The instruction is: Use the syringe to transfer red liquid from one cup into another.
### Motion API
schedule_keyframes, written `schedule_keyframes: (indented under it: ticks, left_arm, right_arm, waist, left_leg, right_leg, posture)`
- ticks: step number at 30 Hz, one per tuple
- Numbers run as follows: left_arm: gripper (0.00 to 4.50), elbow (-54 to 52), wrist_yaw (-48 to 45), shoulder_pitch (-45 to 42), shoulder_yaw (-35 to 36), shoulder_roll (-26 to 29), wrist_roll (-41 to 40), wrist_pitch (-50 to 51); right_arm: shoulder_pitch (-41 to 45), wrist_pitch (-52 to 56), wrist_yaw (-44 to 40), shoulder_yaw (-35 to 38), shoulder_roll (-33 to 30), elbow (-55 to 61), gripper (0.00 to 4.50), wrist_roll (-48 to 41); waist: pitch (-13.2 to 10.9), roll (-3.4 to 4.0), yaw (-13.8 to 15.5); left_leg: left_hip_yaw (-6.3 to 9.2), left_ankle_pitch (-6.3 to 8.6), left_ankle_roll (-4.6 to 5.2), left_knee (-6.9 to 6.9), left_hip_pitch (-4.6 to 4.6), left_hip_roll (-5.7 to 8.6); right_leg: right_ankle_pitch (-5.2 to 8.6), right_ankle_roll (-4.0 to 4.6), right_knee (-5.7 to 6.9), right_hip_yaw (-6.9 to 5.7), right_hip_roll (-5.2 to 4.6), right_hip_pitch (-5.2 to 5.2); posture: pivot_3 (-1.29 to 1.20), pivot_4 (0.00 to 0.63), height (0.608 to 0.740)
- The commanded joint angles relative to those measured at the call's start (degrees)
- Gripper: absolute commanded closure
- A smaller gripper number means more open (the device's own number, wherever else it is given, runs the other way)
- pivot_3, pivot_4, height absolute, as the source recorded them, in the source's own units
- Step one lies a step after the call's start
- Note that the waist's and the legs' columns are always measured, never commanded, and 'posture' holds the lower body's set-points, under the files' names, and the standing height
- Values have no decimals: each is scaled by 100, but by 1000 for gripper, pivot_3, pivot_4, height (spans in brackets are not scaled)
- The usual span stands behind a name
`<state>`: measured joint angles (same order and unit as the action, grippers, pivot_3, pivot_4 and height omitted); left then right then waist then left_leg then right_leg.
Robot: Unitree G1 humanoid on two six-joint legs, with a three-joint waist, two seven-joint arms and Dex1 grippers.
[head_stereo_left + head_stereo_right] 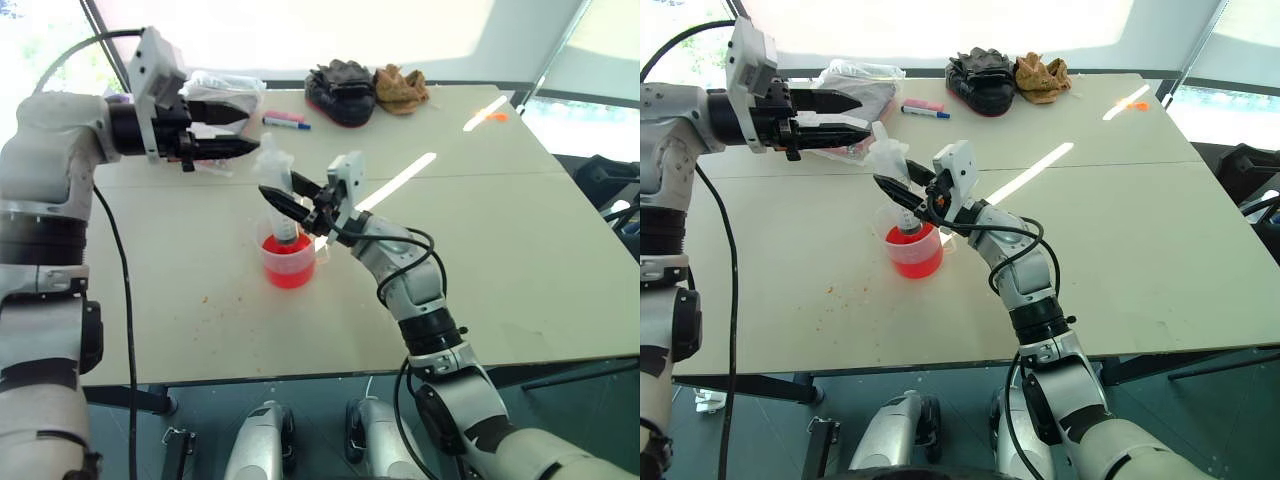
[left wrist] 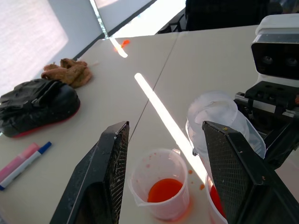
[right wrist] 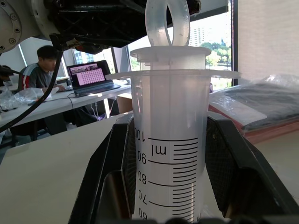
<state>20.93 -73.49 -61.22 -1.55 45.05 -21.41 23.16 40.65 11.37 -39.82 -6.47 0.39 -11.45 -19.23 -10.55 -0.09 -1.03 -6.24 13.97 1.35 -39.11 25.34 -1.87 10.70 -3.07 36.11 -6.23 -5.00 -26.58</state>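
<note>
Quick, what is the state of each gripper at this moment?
Left gripper: open, holding nothing, near the syringe's top.
Right gripper: shut on the large clear plastic syringe, which stands in the wide red-filled cup.

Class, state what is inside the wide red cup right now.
Red liquid fills the wide cup, and the syringe stands in it. The syringe's tip is covered by the liquid.

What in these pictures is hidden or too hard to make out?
- Syringe tip: in the head views, hidden inside the red cup; in the right wrist view, cut off by the bottom edge.
- Paler cup: in the head views, hidden behind the red cup.
- Liquid in the syringe: unclear.
</note>
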Motion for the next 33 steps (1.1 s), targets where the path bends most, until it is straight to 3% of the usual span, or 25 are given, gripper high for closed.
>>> schedule_keyframes:
  ticks: [1, 17, 33]
  left_arm:
    - [1915, 36, -75, -207, -44, -78, 148, -217]
    - [1915, 831, 79, -520, -64, -784, 612, -1035]
    - [1915, 743, 349, -905, 561, -995, 64, -230]
  right_arm:
    - [41, -122, 21, -4, 44, 222, 3040, -14]
    - [-8, -247, -35, -151, 104, 156, 3040, 156]
    - [-194, -170, -202, -387, 138, 338, 3040, 188]
  waist:
    - [0, 0, 3]
    - [0, 0, 3]
    - [0, 0, 10]
  left_leg:
    - [0, 0, 0, 0, 0, 0]
    - [0, 0, 1, -3, 1, 1]
    - [3, 0, 2, -4, 1, 0]
  right_leg:
    - [0, 0, 0, 0, 0, 0]
    - [0, 0, 0, 0, 0, 1]
    - [0, -1, 0, 0, -1, 3]
  posture:
    - [0, 150, 740]
    - [0, 150, 740]
    - [0, 150, 740]
